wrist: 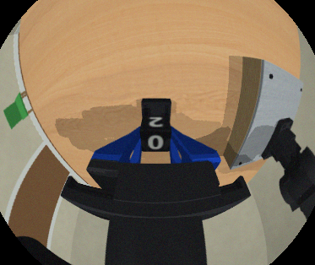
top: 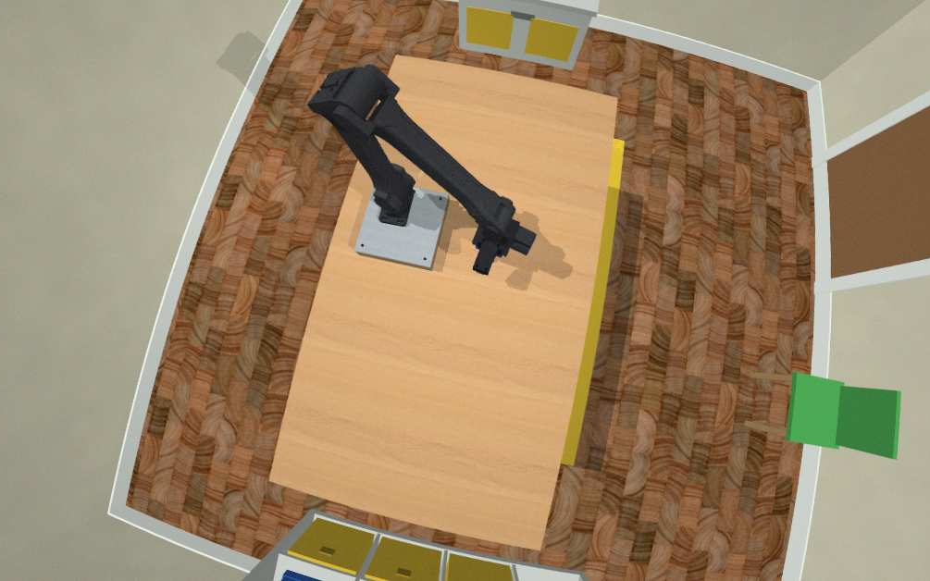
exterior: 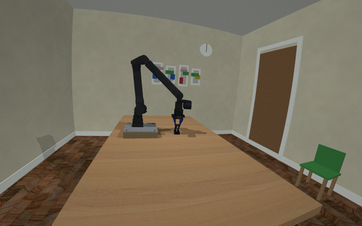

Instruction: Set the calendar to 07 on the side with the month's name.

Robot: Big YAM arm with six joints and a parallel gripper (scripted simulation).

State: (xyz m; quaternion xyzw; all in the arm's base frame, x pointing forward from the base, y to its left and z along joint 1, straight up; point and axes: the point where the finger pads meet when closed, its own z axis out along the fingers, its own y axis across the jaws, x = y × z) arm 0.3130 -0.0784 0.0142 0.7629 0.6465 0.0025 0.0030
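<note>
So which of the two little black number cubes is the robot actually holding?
The upper cube, showing a 2, pinched between the blue fingers. The other cube sits on the table right beneath it.
</note>
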